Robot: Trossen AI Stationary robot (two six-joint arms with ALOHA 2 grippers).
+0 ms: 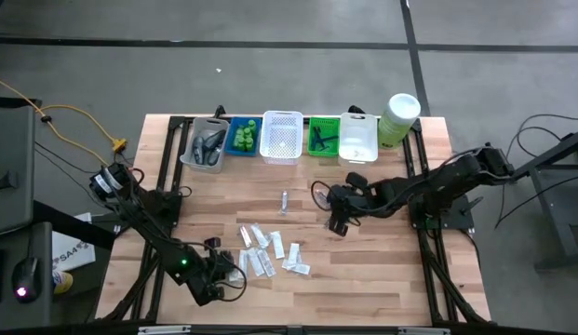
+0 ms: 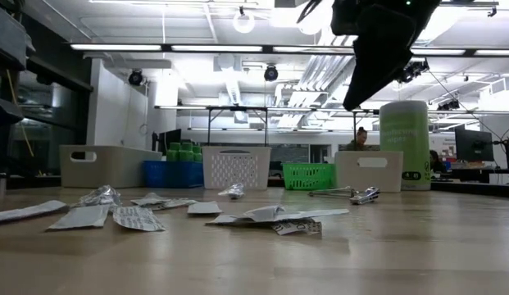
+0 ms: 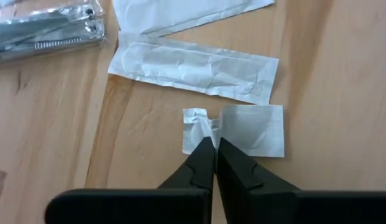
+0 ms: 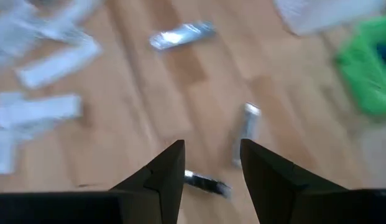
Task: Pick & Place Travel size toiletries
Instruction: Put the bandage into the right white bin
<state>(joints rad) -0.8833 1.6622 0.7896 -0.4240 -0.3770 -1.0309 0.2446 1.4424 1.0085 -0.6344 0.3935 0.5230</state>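
The left gripper (image 3: pixel 215 144) is pinched on a small, crumpled white paper sachet (image 3: pixel 252 129) lying flat on the wood-grain table (image 3: pixel 329 93), beside a longer creased sachet (image 3: pixel 193 68) in the scattered pile. The right gripper (image 4: pixel 212 163) hovers mid-table, fingers apart and empty, over a thin silvery tube (image 4: pixel 245 134).

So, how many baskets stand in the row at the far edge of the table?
5, side by side: clear basket, blue basket, white mesh basket, green basket, plain white basket beside the canister. None seems hidden.
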